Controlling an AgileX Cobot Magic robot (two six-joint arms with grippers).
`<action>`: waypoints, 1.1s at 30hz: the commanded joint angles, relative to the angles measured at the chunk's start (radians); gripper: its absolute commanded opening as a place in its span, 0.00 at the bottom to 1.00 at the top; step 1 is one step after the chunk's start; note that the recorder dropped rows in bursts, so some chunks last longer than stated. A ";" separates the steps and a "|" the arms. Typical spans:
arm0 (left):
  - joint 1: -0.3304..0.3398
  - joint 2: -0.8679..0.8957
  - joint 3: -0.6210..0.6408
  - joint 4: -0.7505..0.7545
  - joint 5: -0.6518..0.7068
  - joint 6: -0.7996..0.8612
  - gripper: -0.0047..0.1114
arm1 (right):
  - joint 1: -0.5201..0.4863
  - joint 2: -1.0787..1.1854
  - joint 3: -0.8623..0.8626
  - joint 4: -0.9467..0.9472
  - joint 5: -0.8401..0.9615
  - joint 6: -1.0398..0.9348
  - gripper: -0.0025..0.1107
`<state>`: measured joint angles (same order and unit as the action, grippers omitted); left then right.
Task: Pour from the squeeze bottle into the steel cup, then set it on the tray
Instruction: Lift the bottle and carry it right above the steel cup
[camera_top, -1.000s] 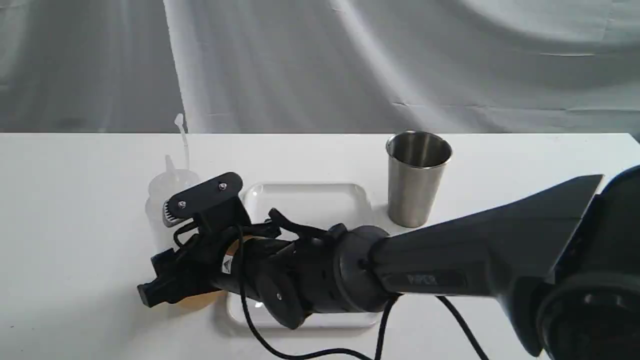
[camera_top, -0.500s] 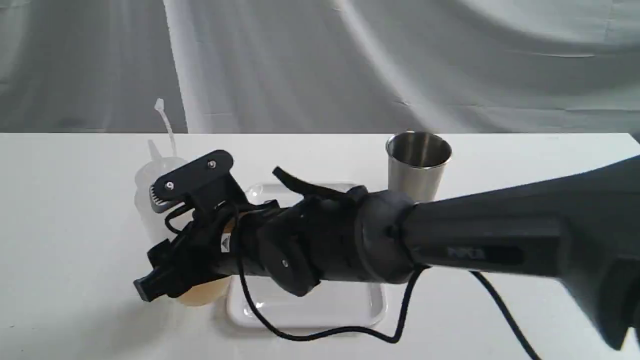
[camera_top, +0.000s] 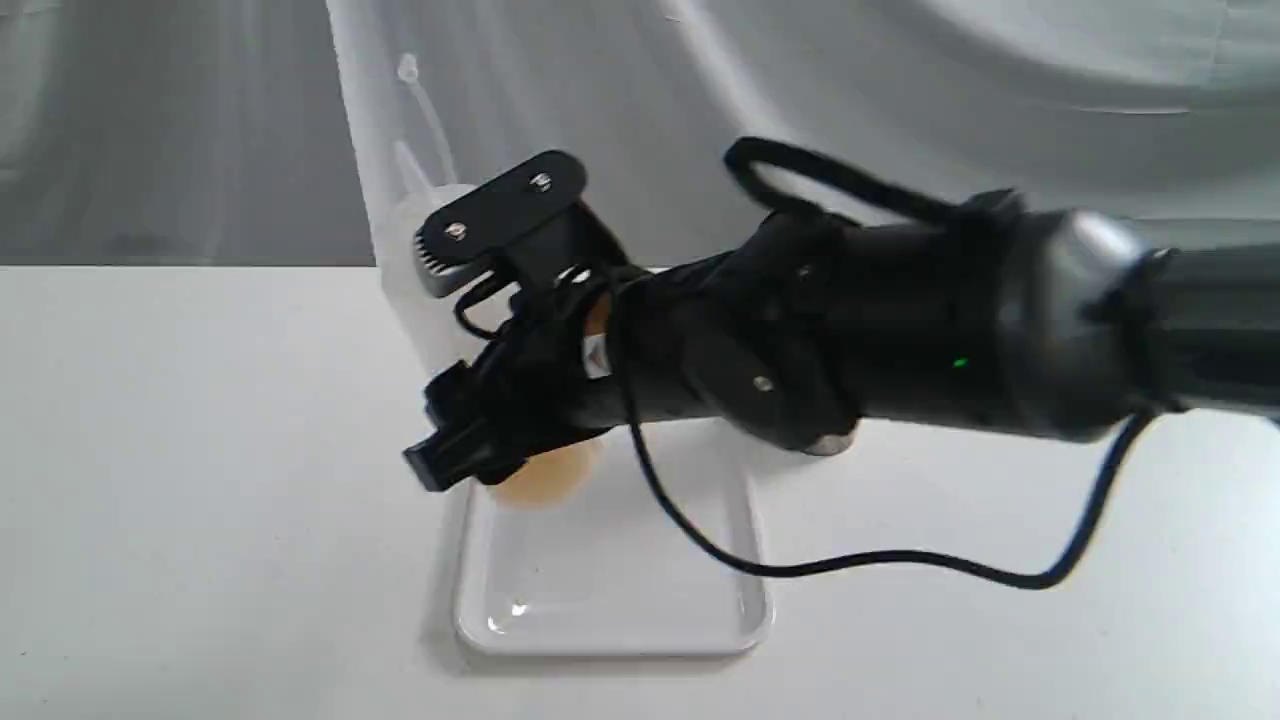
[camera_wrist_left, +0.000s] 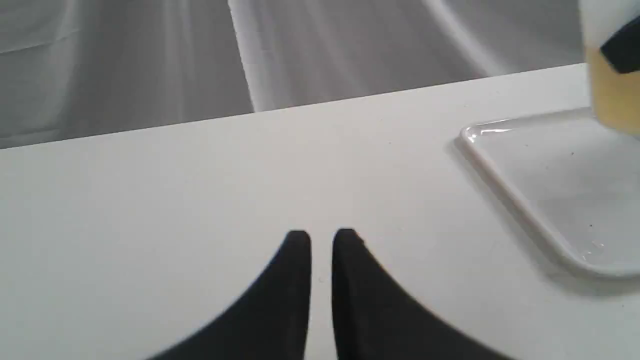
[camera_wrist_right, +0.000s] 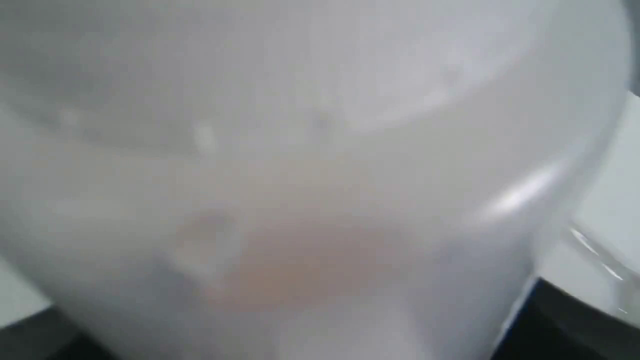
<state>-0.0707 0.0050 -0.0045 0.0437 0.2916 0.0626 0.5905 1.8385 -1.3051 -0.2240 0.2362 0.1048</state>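
The squeeze bottle (camera_top: 412, 285) hangs in the air over the far left part of the tray (camera_top: 610, 610), roughly upright, with amber liquid at its bottom. My right gripper (camera_top: 428, 362) is shut on its body, one finger on each side. Blurred bottle wall (camera_wrist_right: 320, 175) fills the right wrist view. The steel cup (camera_top: 828, 446) is almost wholly hidden behind the right arm; only a sliver of its base shows. My left gripper (camera_wrist_left: 321, 241) is held still well above the bare table, fingers nearly together with nothing between them. From there I see the tray's corner (camera_wrist_left: 500, 167) and the bottle's amber bottom (camera_wrist_left: 612, 100).
A black cable (camera_top: 850, 560) loops down from the right arm over the tray's right side. The white table (camera_top: 200, 500) ends at a grey cloth backdrop (camera_top: 200, 130).
The right arm has lifted the bottle off the table and carried it up and to the right, over the tray. The arm now covers the cup.
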 joint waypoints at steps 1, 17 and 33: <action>-0.003 -0.005 0.004 0.001 -0.007 -0.002 0.11 | -0.053 -0.089 0.035 -0.105 0.085 0.055 0.41; -0.003 -0.005 0.004 0.001 -0.007 -0.002 0.11 | -0.461 -0.447 0.304 -0.378 0.139 0.196 0.41; -0.003 -0.005 0.004 0.001 -0.007 -0.002 0.11 | -0.601 -0.221 0.301 -0.573 0.057 0.264 0.41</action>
<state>-0.0707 0.0050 -0.0045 0.0437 0.2916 0.0626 -0.0047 1.6053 -0.9888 -0.7593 0.3286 0.3641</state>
